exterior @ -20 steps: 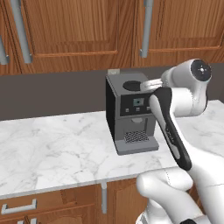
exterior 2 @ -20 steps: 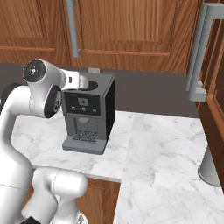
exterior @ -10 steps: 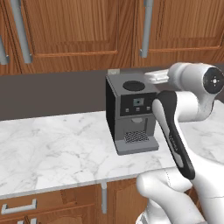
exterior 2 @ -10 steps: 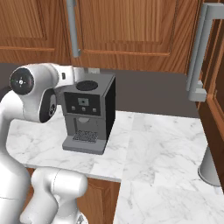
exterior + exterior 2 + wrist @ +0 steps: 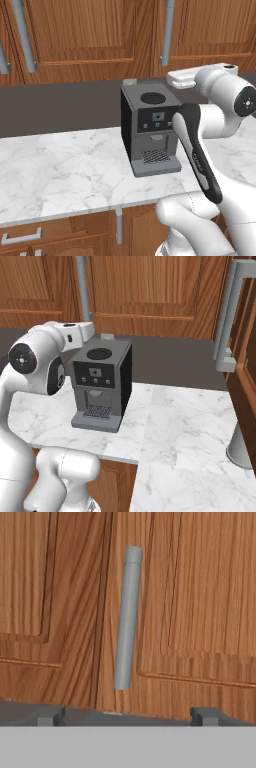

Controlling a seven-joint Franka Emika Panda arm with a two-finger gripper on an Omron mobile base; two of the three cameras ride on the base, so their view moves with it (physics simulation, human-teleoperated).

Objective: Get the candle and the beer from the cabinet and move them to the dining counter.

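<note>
The cabinet [image 5: 85, 35] is the reddish-brown wall unit above the worktop, and its doors are shut. The candle and the beer are hidden. The dining counter is out of view. My white hand [image 5: 186, 78] hovers above the coffee machine's back and points at the doors; the right base view shows the hand [image 5: 79, 332] too. In the hand view my gripper [image 5: 127, 716] is open, with its dark fingertips [image 5: 47, 714] far apart and nothing between them. A long grey bar handle [image 5: 127, 617] hangs on the door straight ahead, some way off. The same handle [image 5: 168, 30] rises above my hand.
A dark grey coffee machine [image 5: 150, 130] stands on the marble worktop [image 5: 60, 165] directly under my hand. At the right, another grey bar handle [image 5: 227, 316] hangs on a wooden panel, and a grey round-based object [image 5: 240, 448] stands on the worktop's right edge.
My hand has risen above the coffee machine toward the cabinet doors, while the arm's elbow swung outward and lower. The gripper stayed open.
</note>
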